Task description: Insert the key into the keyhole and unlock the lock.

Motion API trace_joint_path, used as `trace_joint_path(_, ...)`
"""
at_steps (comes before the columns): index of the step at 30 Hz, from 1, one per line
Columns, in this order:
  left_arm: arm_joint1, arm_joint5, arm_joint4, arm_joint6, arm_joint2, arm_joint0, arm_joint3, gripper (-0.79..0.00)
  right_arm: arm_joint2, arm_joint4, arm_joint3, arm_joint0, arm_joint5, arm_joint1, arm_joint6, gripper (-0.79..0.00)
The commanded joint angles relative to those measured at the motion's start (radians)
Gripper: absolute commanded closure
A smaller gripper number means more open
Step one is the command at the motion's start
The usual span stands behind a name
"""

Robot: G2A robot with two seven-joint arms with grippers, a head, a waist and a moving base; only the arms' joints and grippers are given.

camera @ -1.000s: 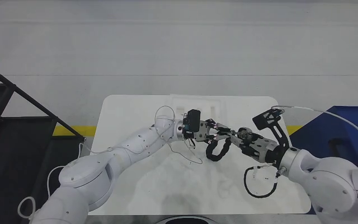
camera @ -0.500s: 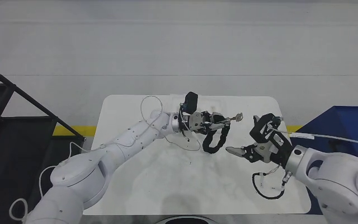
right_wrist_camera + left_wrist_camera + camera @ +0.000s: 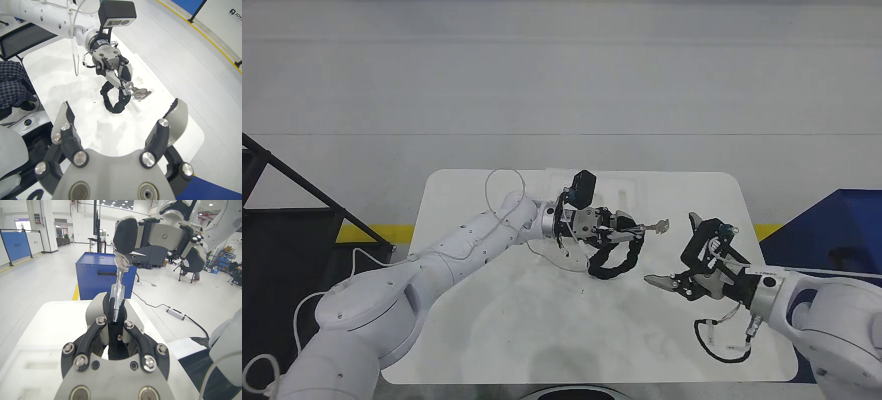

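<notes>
The lock is a black cable loop [image 3: 614,262] ending in a chrome cylinder [image 3: 117,291]. My left gripper [image 3: 618,229] is shut on the lock near that cylinder and holds it above the white table [image 3: 492,330]. A silver key [image 3: 654,226] sticks out of the keyhole, its head pointing toward the right arm; the right wrist view shows the key [image 3: 140,93] seated in the cylinder [image 3: 129,85]. My right gripper [image 3: 662,284] is open with nothing between its fingers, a short way off the key head. The cable [image 3: 113,106] hangs clear of the table.
A white foam tray [image 3: 627,188] with recesses lies at the table's far edge behind the lock. A blue cabinet [image 3: 842,215] stands off the table's right side. A loose black cable loop [image 3: 722,340] hangs by the right wrist.
My right gripper was at the key earlier; it has let go, opened and drawn back to the right. The key stays in the cylinder. My left gripper shifted slightly with the lock.
</notes>
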Motion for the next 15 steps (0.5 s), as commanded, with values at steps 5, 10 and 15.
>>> trace_joint_path(5,0.011,0.0,-0.064,-0.091,0.0,-0.006,-0.05,0.0,-0.032,-0.083,-0.003,0.007,-0.094,0.002,-0.039,-0.785)
trace_joint_path(10,0.013,0.0,-0.117,-0.154,0.0,-0.013,-0.081,0.0,-0.069,-0.163,-0.001,0.015,-0.139,0.003,-0.063,-0.785)
trace_joint_path(15,0.012,0.0,-0.148,-0.204,0.0,-0.024,-0.099,0.0,-0.094,-0.205,-0.004,0.021,-0.15,0.003,-0.078,-0.785)
